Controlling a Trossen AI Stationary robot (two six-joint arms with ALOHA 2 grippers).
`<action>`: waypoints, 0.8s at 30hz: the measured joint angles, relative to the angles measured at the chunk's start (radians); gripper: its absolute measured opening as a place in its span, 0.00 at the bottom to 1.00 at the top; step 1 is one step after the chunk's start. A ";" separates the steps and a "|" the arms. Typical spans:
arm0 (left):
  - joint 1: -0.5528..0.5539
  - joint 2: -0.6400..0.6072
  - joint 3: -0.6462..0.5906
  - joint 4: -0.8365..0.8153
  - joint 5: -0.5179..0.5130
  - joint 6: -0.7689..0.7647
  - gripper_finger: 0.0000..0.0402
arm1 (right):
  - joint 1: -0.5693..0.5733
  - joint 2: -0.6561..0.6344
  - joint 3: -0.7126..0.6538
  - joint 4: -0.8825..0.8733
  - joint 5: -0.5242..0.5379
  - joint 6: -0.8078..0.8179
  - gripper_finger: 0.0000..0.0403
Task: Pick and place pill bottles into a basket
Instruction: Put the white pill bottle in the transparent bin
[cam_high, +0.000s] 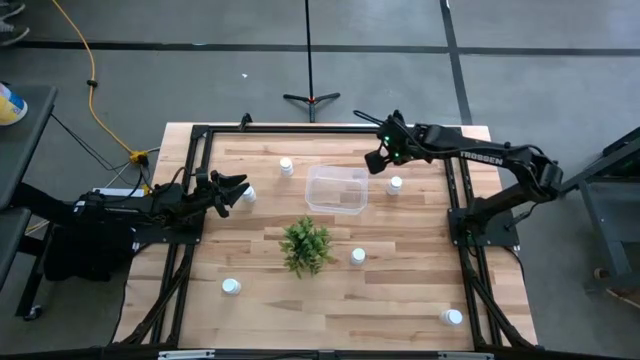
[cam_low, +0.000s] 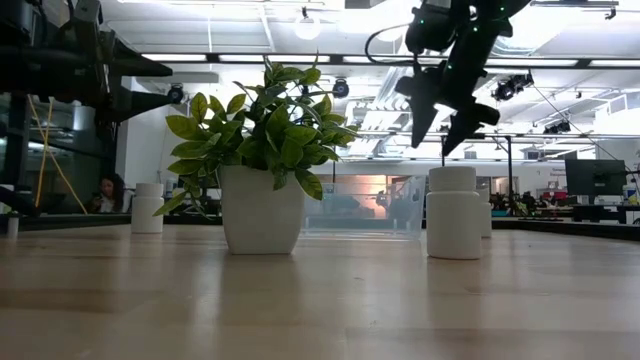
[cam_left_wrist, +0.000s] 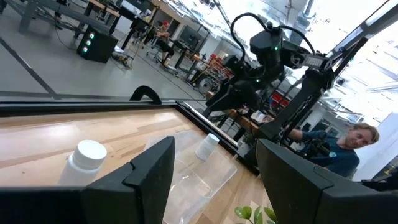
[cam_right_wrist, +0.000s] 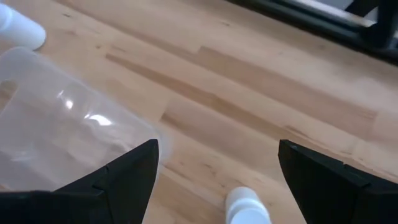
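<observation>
Seen from above: clear basket (cam_high: 337, 190) on the table (cam_high: 400, 300) just above centre, nothing visible inside. Green plant (cam_high: 306, 246) in a white pot at 7 o'clock from the basket, close by. Six white pill bottles standing loose on the wood: one (cam_high: 287, 167) at 10 o'clock from the basket, one (cam_high: 248, 194) at 9 o'clock, one (cam_high: 396, 184) just off the basket's 3 o'clock side, one (cam_high: 358, 256) at 5 o'clock, one (cam_high: 231, 287) out toward 7 o'clock, and one (cam_high: 453, 317) far off at 4 o'clock near the table corner.

Right gripper (cam_high: 379, 158) raised above the table at 1 o'clock from the basket, fingers spread wide, holding nothing; in its wrist view, bottle cap (cam_right_wrist: 247, 208) between the two fingers, basket corner (cam_right_wrist: 62, 130) alongside.

Left gripper (cam_high: 238, 189) at the table's left edge, beside the 9 o'clock bottle, fingers parted and empty; that bottle (cam_left_wrist: 84, 160) just beyond its fingertips
</observation>
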 joint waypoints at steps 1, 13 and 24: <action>0.000 0.000 0.000 0.000 0.000 0.000 0.65 | 0.000 0.000 0.000 -0.007 0.015 -0.003 0.80; 0.000 0.000 0.000 0.000 0.001 0.000 0.65 | 0.014 0.006 -0.001 -0.057 0.003 -0.017 0.80; 0.000 0.000 0.000 0.000 0.001 0.001 0.65 | 0.017 0.099 -0.001 -0.142 -0.082 0.027 0.84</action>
